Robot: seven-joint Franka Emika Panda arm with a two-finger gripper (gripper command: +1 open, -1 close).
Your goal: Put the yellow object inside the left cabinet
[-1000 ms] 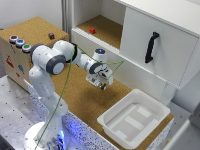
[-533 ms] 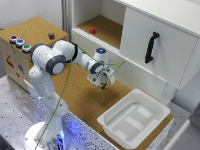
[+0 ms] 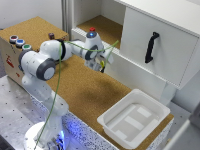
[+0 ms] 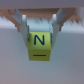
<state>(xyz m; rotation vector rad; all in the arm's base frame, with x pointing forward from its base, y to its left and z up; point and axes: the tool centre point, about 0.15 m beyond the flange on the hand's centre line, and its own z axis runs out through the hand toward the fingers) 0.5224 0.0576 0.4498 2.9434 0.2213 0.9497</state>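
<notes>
The yellow object is a small yellow cube with a black letter N on its face. In the wrist view it sits between the two fingers of my gripper, which is shut on it. In the exterior view my gripper hangs above the cork tabletop, just in front of the white lower front wall of the cabinet. The left cabinet, open with a cork-brown floor, lies just behind and above the gripper. The cube is barely visible in the exterior view.
The right compartment has a white door with a black handle. A white tray stands at the exterior view's lower right. A box with coloured buttons stands at the exterior view's left. A small red item shows above the wrist.
My gripper has moved well upward and toward the cabinet, and is now holding the yellow cube.
</notes>
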